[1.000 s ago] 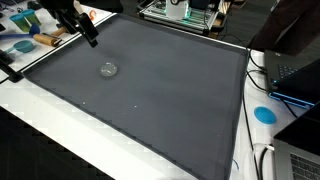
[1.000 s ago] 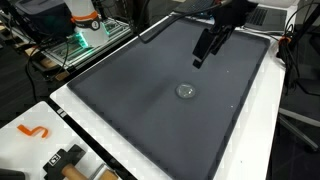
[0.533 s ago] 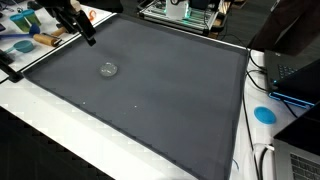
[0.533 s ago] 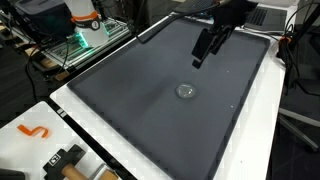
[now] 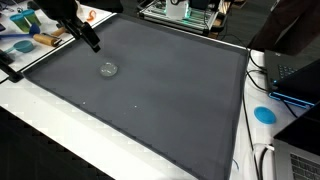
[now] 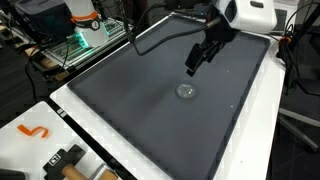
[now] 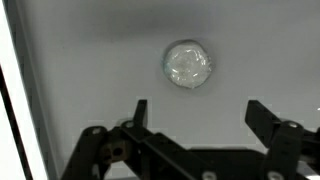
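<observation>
A small round clear lid-like disc (image 5: 108, 69) lies flat on the dark grey mat (image 5: 150, 90); it also shows as the disc (image 6: 185, 90) and, from the wrist, as the pale disc (image 7: 187, 65). My gripper (image 6: 192, 66) hangs above the mat, a short way from the disc, and stands open with nothing between its fingers. In the wrist view the gripper (image 7: 197, 112) frames bare mat, the disc lying just beyond the fingertips and apart from them. From the far side the gripper (image 5: 91, 42) is near the disc.
The mat (image 6: 170, 100) covers most of a white table (image 6: 60, 130). Blue and orange items (image 5: 22, 44) sit at one corner. An orange hook (image 6: 33, 131) and black tool (image 6: 65, 160) lie on the white edge. A blue disc (image 5: 264, 114) and laptops (image 5: 295, 75) flank the other side.
The arm has shifted over the mat and lowered a little toward the disc; the gripper stays open. The disc has not moved.
</observation>
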Robot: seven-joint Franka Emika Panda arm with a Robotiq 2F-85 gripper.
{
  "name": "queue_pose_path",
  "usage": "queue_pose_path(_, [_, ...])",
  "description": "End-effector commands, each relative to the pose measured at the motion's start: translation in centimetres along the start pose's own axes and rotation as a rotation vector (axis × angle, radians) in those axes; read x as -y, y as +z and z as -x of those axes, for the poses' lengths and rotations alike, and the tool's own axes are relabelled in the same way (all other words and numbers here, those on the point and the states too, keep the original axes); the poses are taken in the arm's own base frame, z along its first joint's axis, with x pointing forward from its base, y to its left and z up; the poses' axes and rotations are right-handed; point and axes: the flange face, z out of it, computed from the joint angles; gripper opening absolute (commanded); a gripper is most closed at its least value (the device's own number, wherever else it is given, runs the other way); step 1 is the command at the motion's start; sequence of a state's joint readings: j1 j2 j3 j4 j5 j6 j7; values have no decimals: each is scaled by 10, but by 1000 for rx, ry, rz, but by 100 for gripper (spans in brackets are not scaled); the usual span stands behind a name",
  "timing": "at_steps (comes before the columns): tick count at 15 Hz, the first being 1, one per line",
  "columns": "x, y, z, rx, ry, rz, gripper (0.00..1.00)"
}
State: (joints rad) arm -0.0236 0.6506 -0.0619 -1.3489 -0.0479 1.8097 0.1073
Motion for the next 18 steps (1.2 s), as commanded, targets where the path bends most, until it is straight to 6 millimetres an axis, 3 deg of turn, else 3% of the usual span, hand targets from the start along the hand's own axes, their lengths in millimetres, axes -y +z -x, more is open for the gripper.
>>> queue_pose_path(1, [-5,36,2,6,-5,-32,100])
queue_pose_path(10, [-5,107,13,20,-21,-98,100])
queue_pose_path(18, [-3,137,17,23,-34,-112,100])
